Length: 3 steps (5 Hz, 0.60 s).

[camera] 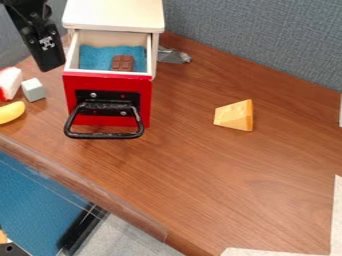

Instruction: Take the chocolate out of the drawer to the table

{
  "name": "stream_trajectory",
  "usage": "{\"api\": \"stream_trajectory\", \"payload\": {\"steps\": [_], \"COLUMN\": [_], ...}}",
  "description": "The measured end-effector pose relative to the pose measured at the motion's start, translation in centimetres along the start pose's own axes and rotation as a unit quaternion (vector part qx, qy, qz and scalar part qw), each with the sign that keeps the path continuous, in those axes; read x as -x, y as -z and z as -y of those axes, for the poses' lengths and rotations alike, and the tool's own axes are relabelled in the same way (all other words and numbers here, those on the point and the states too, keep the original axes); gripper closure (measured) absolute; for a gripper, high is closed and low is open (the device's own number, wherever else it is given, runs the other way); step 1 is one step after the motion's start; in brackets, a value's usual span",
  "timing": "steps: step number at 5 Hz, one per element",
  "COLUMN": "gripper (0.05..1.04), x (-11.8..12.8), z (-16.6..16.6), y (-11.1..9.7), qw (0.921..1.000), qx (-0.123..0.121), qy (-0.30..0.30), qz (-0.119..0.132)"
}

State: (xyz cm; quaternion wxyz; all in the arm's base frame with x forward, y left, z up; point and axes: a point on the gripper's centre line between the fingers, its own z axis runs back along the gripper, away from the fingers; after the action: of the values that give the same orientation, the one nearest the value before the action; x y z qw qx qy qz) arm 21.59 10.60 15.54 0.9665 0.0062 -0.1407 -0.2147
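jaws: cannot tell if wide or narrow | drawer (107, 84): open, blue lining (95, 54) | chocolate (123, 63): lying inside

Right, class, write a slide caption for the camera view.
Chocolate lies in the open red drawer, cheese on the table.

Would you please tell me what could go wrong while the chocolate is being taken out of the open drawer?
The chocolate lies close behind the drawer's front, so a descent slightly off might strike that panel. The black handle juts out and could snag the arm. A careless set-down on the table might bump the cheese.
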Motion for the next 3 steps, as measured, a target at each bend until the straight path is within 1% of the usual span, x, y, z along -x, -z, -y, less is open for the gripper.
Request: {"api": "stream_trajectory", "payload": {"steps": [1, 2, 3], "gripper": [0.082, 0.082, 0.082], "x": [0.1, -1.3, -2.4], "z": [0.2, 1.4, 2.4], "y": [0.5, 0.8, 0.9], "qw": [0.9999, 0.9981, 0.9952], "qx": [0.007, -0.001, 0.004], "qy": [-0.013, -0.062, -0.098], "qz": [-0.005, 0.001, 0.004]}}
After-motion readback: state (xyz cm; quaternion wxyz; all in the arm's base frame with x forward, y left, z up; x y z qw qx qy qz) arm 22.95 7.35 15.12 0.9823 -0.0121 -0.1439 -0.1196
